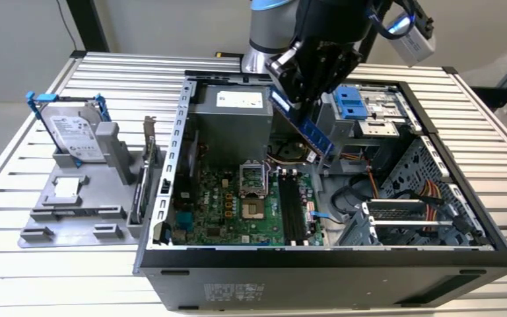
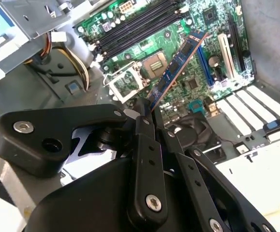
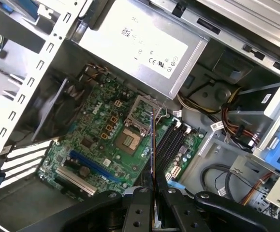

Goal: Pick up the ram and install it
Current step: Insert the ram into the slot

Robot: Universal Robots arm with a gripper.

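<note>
My gripper (image 1: 296,98) hangs over the open computer case (image 1: 324,261), shut on the middle of the ram (image 1: 305,125). The ram is a narrow blue stick with dark chips that slants down over the motherboard (image 1: 227,211). In the second wrist view the ram (image 2: 176,65) sticks out from the black fingertips (image 2: 144,121) above the processor socket. In the first wrist view the ram (image 3: 152,145) shows edge-on, between the socket and the long black slots (image 3: 171,142). Those slots (image 1: 290,211) lie below the ram's lower end, and the ram is well clear of them.
The grey power supply (image 1: 232,112) fills the case's far side, beside a blue drive bay (image 1: 350,102). Orange and yellow cables (image 1: 412,191) run through the case at the exterior view's right. At the exterior view's left, a hard drive (image 1: 73,135) in a blue frame stands in a grey fixture (image 1: 68,211).
</note>
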